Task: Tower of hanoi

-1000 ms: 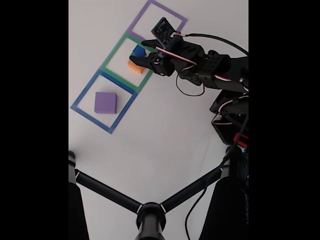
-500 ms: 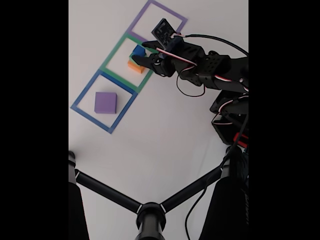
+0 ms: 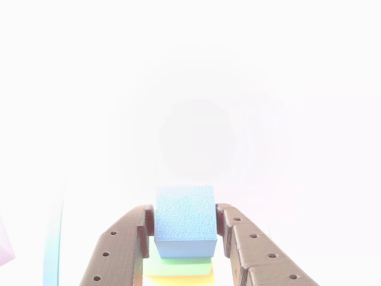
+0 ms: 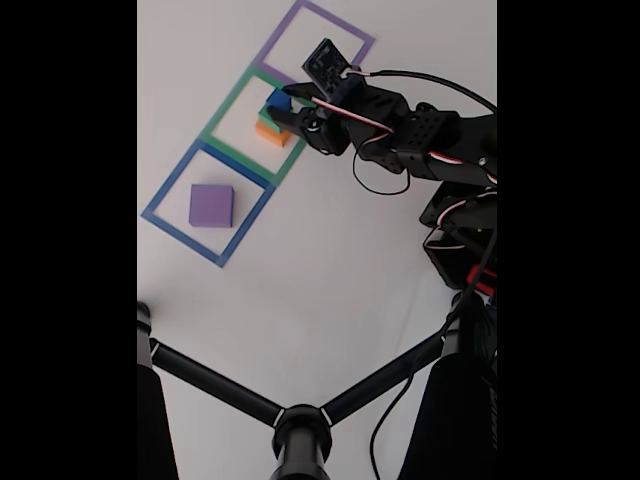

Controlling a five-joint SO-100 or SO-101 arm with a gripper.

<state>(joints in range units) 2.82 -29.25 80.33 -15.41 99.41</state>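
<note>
In the fixed view a small stack stands inside the green taped square [image 4: 228, 105]: a blue cube [image 4: 275, 99] on a green block [image 4: 266, 124] on an orange block [image 4: 272, 136]. My gripper [image 4: 282, 104] reaches in from the right and is shut on the blue cube. The other view looks along the fingers [image 3: 128, 250]: both press the sides of the blue cube [image 3: 185, 221], which sits on the green block [image 3: 178, 266], with my gripper [image 3: 185, 226] around it. A purple block [image 4: 211, 205] lies flat in the blue taped square [image 4: 170, 180].
A purple taped square [image 4: 280, 32] lies beyond the green one with nothing in it. The arm's body and cables [image 4: 430, 140] fill the right side. Black tripod legs [image 4: 280, 410] cross the bottom. The other view is washed out white.
The fingers have drawn in against the blue cube's sides, and the green block under it now shows. The arm itself has barely shifted.
</note>
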